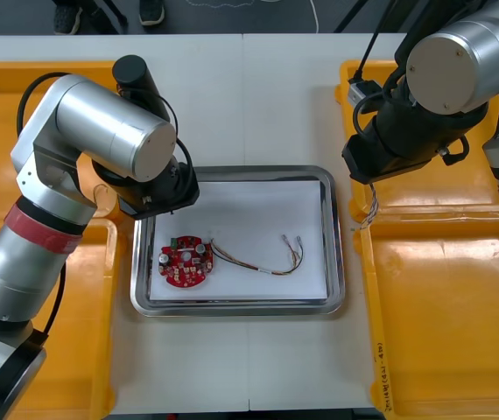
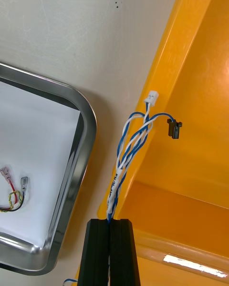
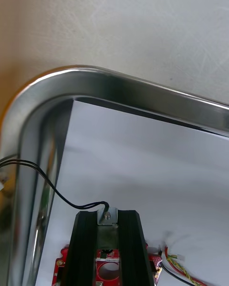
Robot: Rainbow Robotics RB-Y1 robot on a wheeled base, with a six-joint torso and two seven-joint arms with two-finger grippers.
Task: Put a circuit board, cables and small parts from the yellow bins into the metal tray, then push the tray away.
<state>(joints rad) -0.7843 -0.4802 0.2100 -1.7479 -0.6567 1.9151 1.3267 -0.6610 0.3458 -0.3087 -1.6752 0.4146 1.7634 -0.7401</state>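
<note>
The metal tray (image 1: pixel 232 171), white inside, holds a round red circuit board (image 1: pixel 186 261) and a red and yellow cable (image 1: pixel 263 262). My left gripper (image 3: pixel 107 214) hovers over the tray's far left corner, above the board (image 3: pixel 107 269). It is shut on the metal end of a black cable (image 3: pixel 57 193) that trails over the tray rim (image 3: pixel 143 88). My right gripper (image 2: pixel 112 221) hangs above the gap between the tray (image 2: pixel 88 124) and the right bins. It is shut on a twisted blue and white cable (image 2: pixel 129 148) (image 1: pixel 372 208), which dangles below the wrist.
Yellow bins flank the tray: two on the left (image 1: pixel 83 350) and two on the right (image 1: pixel 442 324). The right bins' inner wall (image 2: pixel 191 52) lies just beside the hanging cable. Bare table (image 1: pixel 249 96) lies beyond the tray.
</note>
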